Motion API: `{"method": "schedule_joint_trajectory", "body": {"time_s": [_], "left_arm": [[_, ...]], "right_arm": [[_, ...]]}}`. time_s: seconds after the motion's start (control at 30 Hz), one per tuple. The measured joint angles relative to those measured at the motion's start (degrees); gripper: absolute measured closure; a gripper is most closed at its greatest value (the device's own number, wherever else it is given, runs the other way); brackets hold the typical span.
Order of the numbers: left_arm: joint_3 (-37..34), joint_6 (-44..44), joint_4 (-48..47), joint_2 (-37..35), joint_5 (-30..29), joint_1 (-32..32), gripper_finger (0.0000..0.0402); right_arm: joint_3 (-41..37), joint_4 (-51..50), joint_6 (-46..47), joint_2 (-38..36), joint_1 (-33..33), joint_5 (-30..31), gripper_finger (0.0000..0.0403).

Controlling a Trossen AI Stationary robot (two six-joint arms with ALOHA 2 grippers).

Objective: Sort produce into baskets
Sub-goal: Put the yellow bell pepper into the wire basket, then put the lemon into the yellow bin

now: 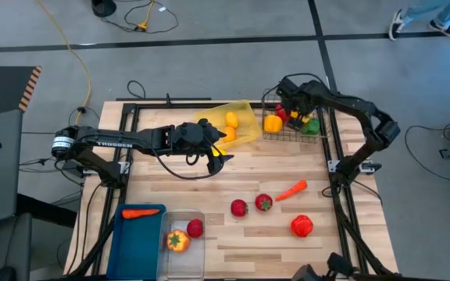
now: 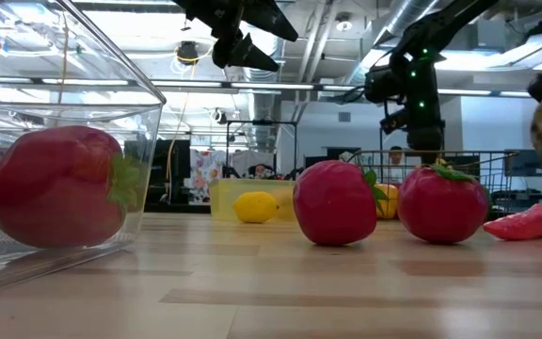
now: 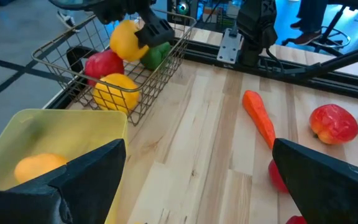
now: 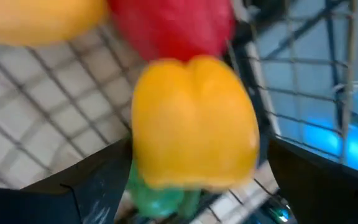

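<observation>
Two pincers are seen at work. A yellow pepper (image 4: 194, 121) is between the open fingers of the right gripper (image 1: 297, 112), which hangs over the wire basket (image 1: 319, 134). Below that pincer, inside the basket, a red pepper (image 3: 103, 64), another yellow pepper (image 3: 117, 91) and a green one (image 3: 157, 52) are already piled up. The pepper between the fingers is smooth, shiny and round, so it could slip out too soon, or it could bounce off the pile and roll over the low wire wall. The left gripper (image 1: 217, 158) is spread wide with nothing in it, and it is held just beside the yellow tray (image 1: 244, 117), where two lemons (image 1: 230, 120) are lying. That tray sits flat, but it could be bumped and the lemons could roll out. Well apart from both pincers, two tomatoes (image 1: 239, 208), a carrot (image 1: 291, 190) and a red pepper (image 1: 301, 225) are left on the table (image 1: 287, 254). Another carrot (image 1: 141, 212) has been put in the blue bin (image 1: 135, 250), and a tomato (image 1: 195, 228) is in the clear bin (image 1: 186, 261)
</observation>
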Motion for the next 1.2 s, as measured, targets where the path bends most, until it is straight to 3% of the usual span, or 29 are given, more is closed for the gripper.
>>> {"method": "schedule_joint_trajectory", "body": {"time_s": [0.1,0.5,0.93,1.2], "left_arm": [[0.0,0.0,0.0,0.0,0.0,0.0,0.0007],[0.0,0.0,0.0,0.0,0.0,0.0,0.0007],[0.0,0.0,0.0,0.0,0.0,0.0,0.0007],[0.0,0.0,-0.1,0.0,0.0,0.0,0.0007]], "right_arm": [[0.0,-0.4,0.1,0.0,0.0,2.1,0.0005],[0.0,-4.3,-0.4,-1.7,0.5,1.0,0.0005],[0.0,-4.3,-0.2,-16.3,4.8,-0.4,0.0005],[0.0,-4.3,7.2,-22.3,11.7,-2.1,0.0005]]}}
